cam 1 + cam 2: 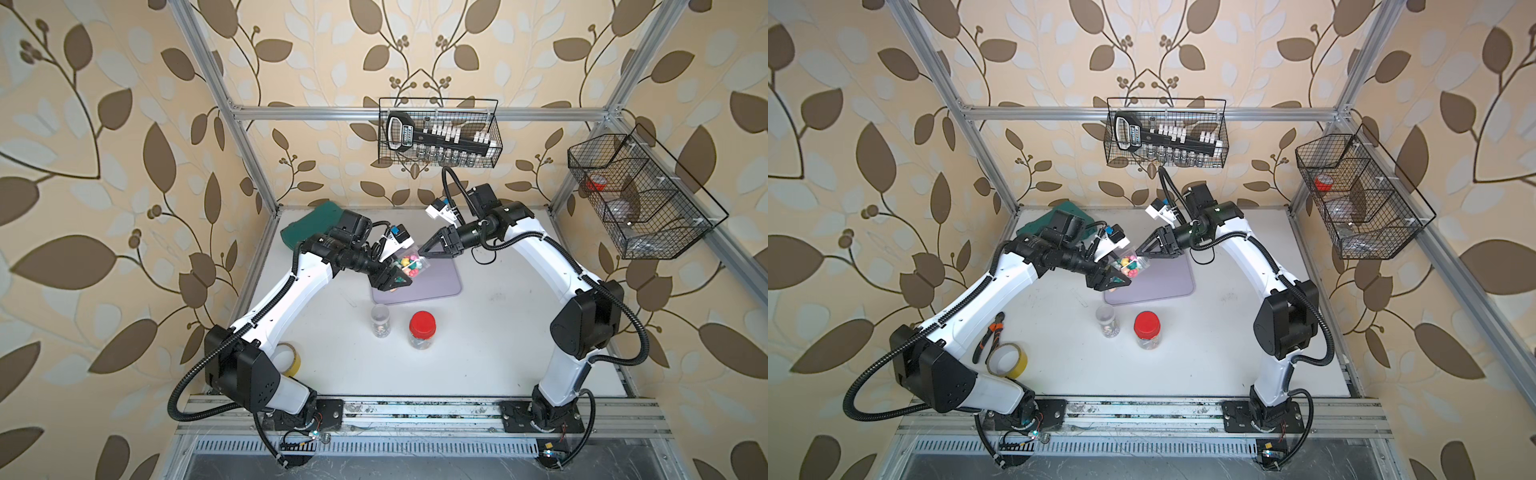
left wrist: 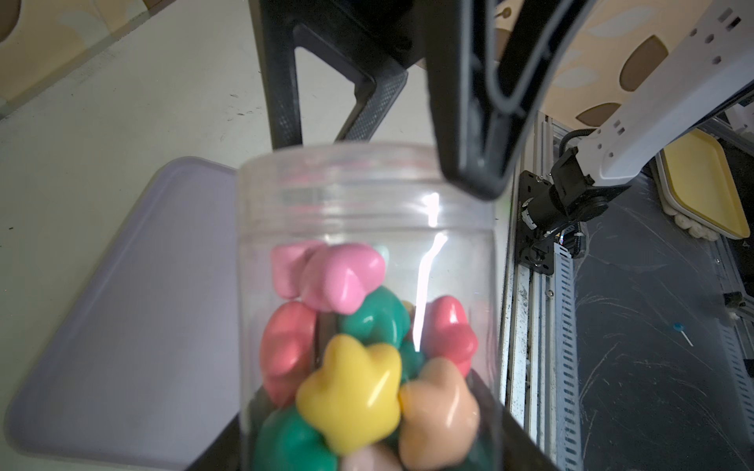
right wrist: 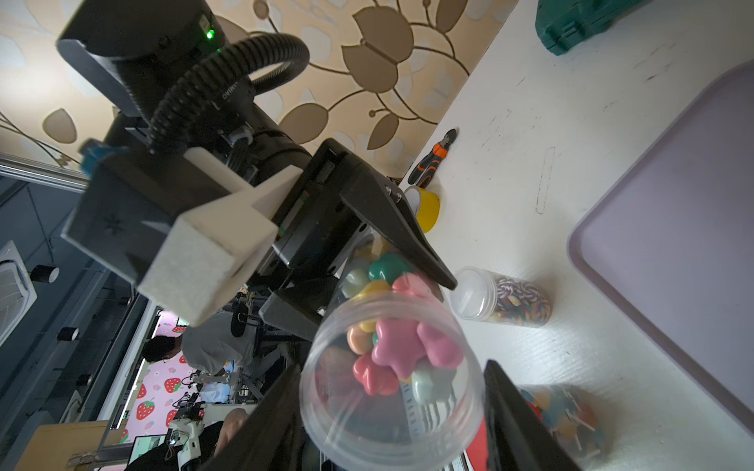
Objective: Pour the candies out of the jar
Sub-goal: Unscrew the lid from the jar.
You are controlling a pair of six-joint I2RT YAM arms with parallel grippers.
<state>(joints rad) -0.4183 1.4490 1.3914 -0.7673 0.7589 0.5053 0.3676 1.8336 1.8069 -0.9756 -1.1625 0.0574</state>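
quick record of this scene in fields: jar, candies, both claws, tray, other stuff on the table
jar: clear, lifted and tilted, mouth toward the right claw
candies: flower-shaped, mixed colours, all inside the jar
left claw: shut on the jar
right claw: at the jar's mouth, fingers on either side; contact unclear
tray: lilac, below the jar, no candies on it
other jars: red-lid jar and clear-lid jar, upright on the table, sweets inside
extras: tape and pliers by the left arm's base

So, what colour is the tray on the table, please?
Pale lilac tray, clearest in the left wrist view.
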